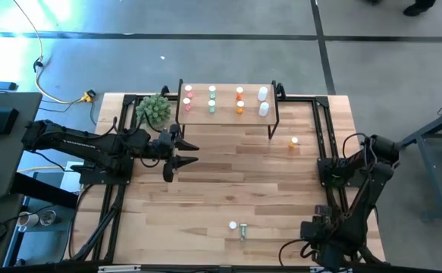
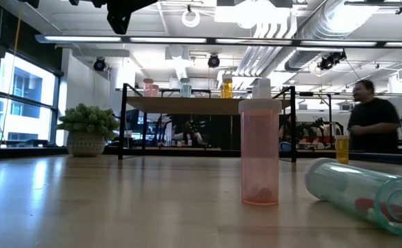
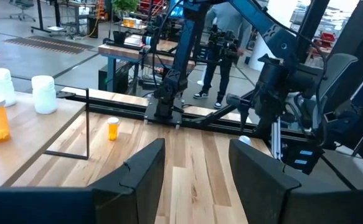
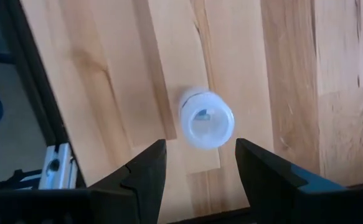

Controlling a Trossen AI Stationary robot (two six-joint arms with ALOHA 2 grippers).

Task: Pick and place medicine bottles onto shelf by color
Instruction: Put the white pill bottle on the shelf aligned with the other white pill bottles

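Note:
The shelf (image 1: 228,110) stands at the table's far edge with red, green, orange and white medicine bottles in pairs on its top. On the table, an orange bottle (image 1: 293,142) stands right of the shelf. A pink bottle (image 2: 259,155) stands near the front edge, with a green one (image 2: 366,193) lying on its side beside it. A clear white-capped bottle (image 4: 206,118) stands upright below my right gripper (image 4: 200,149), which points down, open, with its fingers above the bottle and to either side of it. My left gripper (image 3: 197,149) hovers level and open, in front of the shelf's left end.
A potted plant (image 1: 154,110) sits left of the shelf. Black frame rails (image 1: 323,136) run along the table's left and right sides. The table's middle (image 1: 236,174) is bare wood. A person (image 2: 373,117) stands in the room beyond the table.

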